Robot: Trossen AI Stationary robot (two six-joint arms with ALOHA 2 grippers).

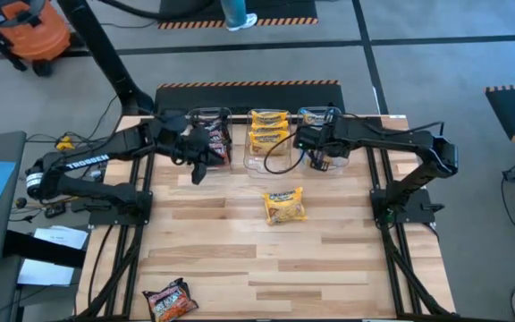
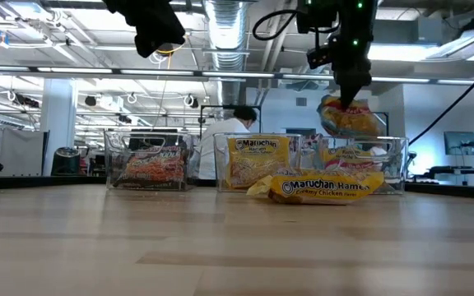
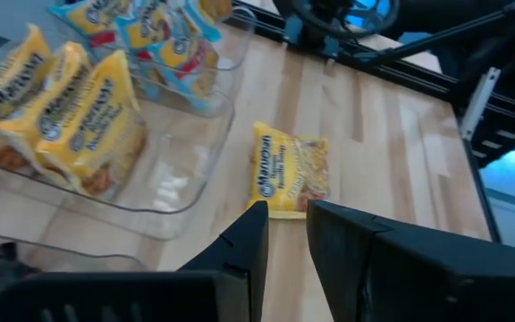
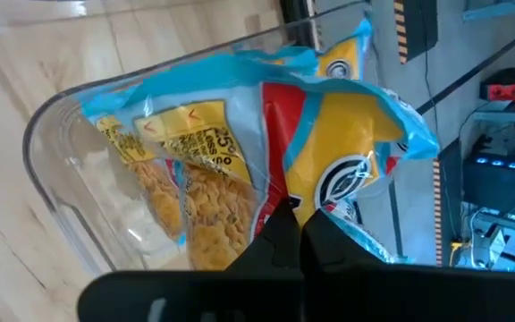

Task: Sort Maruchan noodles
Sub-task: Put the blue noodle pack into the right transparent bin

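Nearest the camera, at the high view's lower left, lay a dark maroon packet (image 1: 170, 300), light, crinkly and soft; it looked best pinched by an edge seam. At upper left the left gripper (image 1: 198, 161) hovered over the left tub (image 1: 211, 143), fingers slightly apart and empty. A yellow packet (image 1: 284, 205) lay loose at centre. At upper right the right gripper (image 1: 318, 154), jaws pressed tight, pinched a blue-edged packet (image 2: 348, 115) above the right tub (image 1: 340, 165).

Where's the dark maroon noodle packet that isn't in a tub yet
The dark maroon packet lies alone at the table's near left corner in the high view, well apart from the yellow packet at mid-table and the tubs along the far edge.
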